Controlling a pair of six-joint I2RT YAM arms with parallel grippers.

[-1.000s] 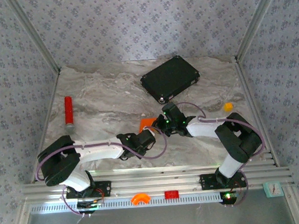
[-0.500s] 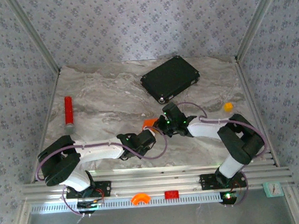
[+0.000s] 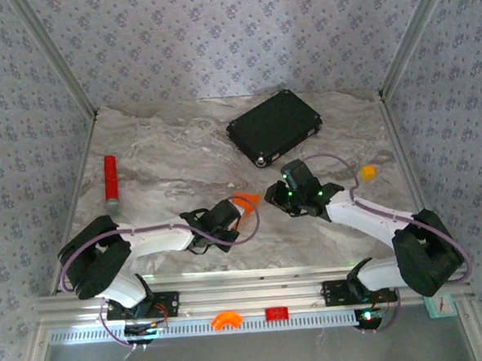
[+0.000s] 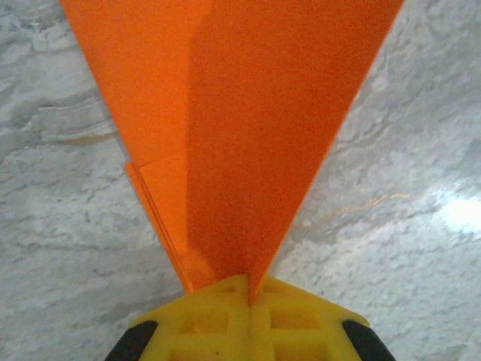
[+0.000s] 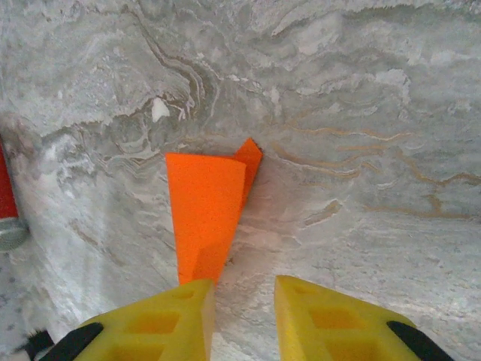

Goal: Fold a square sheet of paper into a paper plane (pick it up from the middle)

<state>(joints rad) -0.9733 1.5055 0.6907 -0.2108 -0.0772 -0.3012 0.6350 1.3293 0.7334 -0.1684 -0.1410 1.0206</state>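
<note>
The square sheet of paper stands folded into the paper plane (image 3: 245,201), a narrow orange dart near the table's middle. My left gripper (image 3: 231,210) is shut on the dart's narrow end. In the left wrist view the creased orange paper plane (image 4: 240,135) fans upward out of the closed yellow left gripper (image 4: 250,289). My right gripper (image 3: 276,196) is a short way to the right of the plane, open and holding nothing. In the right wrist view the paper plane (image 5: 204,210) reaches down beside the left fingertip (image 5: 188,308) of the right gripper (image 5: 244,301), with bare marble in the gap.
A black flat case (image 3: 274,127) lies at the back of the table. A red cylinder (image 3: 110,178) lies at the far left, and a small orange-yellow lump (image 3: 368,173) at the right. Aluminium rails (image 3: 248,288) run along the near edge.
My right gripper has opened, let go of the paper and drawn back to the right. My left gripper has shut on the plane.
</note>
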